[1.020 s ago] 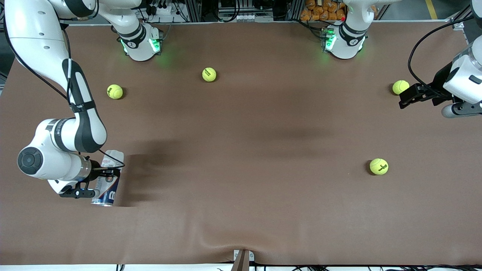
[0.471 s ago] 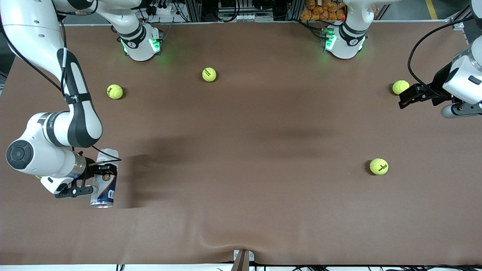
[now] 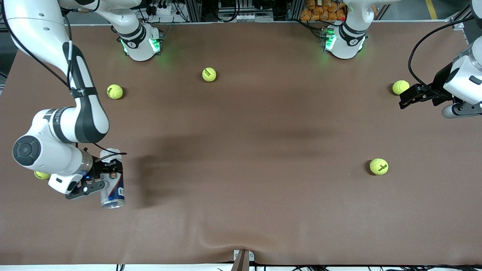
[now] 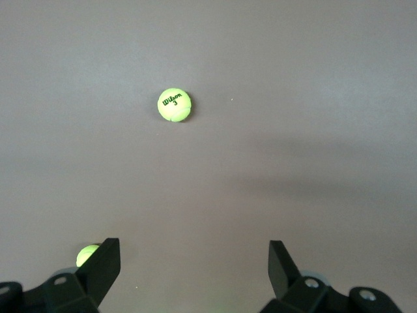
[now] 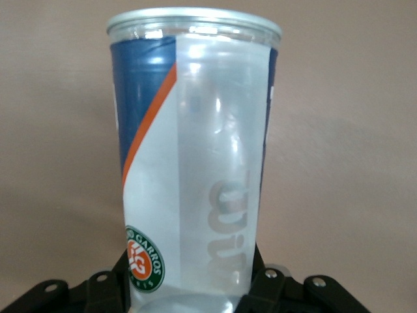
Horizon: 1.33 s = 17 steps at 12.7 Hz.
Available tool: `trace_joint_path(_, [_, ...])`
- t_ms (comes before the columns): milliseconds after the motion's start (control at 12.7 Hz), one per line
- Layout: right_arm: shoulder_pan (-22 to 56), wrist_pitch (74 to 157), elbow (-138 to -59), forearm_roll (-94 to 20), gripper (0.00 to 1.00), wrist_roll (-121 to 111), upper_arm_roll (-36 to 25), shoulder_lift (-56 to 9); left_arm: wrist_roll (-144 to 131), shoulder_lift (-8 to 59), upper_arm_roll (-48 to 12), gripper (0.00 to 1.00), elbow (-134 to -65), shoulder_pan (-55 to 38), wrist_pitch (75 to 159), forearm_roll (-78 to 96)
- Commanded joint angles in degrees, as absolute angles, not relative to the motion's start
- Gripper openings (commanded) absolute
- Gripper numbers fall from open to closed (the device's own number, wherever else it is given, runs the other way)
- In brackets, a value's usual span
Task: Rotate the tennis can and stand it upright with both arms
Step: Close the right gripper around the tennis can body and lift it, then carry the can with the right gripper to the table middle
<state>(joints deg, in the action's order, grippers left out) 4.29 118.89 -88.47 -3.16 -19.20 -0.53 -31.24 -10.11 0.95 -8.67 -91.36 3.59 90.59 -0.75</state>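
While your right gripper (image 3: pixel 109 174) clamps its fingers on the tennis can (image 3: pixel 112 180), reading "Roland Garros", tennis balls (image 3: pixel 115 91) dot the worktop (image 3: pixel 248 158); your left gripper (image 3: pixel 404 98) waits, fingers spread, near a "Wilson 3" ball (image 4: pixel 174 105)

Tennis can (image 3: pixel 112 180): clear plastic tube, white and navy label, silvery rim. Held off upright, rim end toward 6 o'clock, at the table's right-arm end, between 8 and 9 o'clock of centre.

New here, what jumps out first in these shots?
The right gripper is shut on the tennis can at the right arm's end of the table. Yellow tennis balls lie scattered, one toward the left arm's end. The left gripper waits open beside another ball.
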Motion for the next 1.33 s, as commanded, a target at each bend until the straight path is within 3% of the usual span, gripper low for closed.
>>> trace_joint_path(0, [9.1, 118.1, -88.9, -3.4, 0.66, -23.3, -0.8, -28.7, -9.0, 0.6, -9.0, 1.0, -91.1, 4.0, 91.0, -0.7])
trace_joint_path(706, [30.7, 116.8, -88.4, -3.0, 0.66, -25.0, -0.9, -29.7, -9.1, 0.5, -9.1, 1.0, -91.3, 3.8, 90.8, -0.7])
trace_joint_path(1256, [41.7, 117.5, -88.3, -3.3, 0.68, -27.1, -0.8, -35.8, -9.1, 2.2, -9.0, 1.0, -91.4, 4.0, 91.3, -0.7])
